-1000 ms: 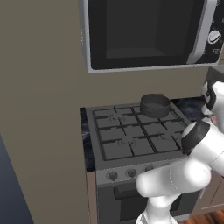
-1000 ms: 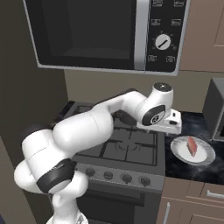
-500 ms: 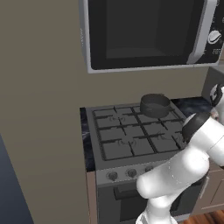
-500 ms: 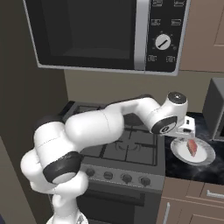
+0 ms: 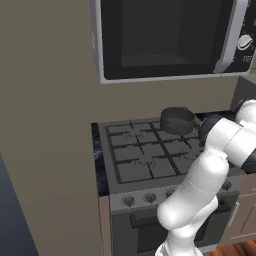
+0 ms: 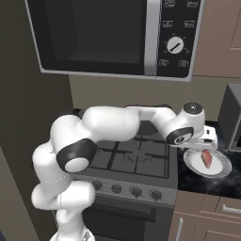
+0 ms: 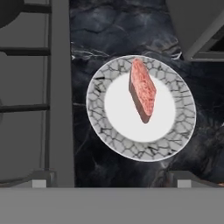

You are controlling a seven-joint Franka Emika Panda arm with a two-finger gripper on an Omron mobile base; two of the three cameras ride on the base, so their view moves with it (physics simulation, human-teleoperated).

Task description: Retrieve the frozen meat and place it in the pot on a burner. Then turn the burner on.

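The frozen meat (image 7: 142, 89) is a small pinkish-red slab resting on edge on a white plate (image 7: 100, 118) with a cracked-pattern rim. The plate sits on the dark marble counter to the right of the stove. My gripper (image 7: 111, 181) hangs straight above the plate, open wide with nothing between its fingertips (image 7: 39, 181). From the right base view, the gripper (image 6: 207, 147) is just over the meat (image 6: 207, 158) and plate (image 6: 219, 170). The dark pot (image 5: 176, 120) stands on the back right burner of the stove (image 5: 145, 155).
A microwave (image 6: 117, 37) hangs above the stove. A grey appliance (image 6: 233, 117) stands on the counter behind the plate and also shows as a grey appliance (image 7: 197, 26) at the hand view's top right. Knobs (image 6: 136, 191) line the stove's front. A tall wall panel (image 5: 45, 125) borders the stove's left.
The arm has swung right, from over the stove's right edge to above the plate with the meat. The gripper has stayed open.
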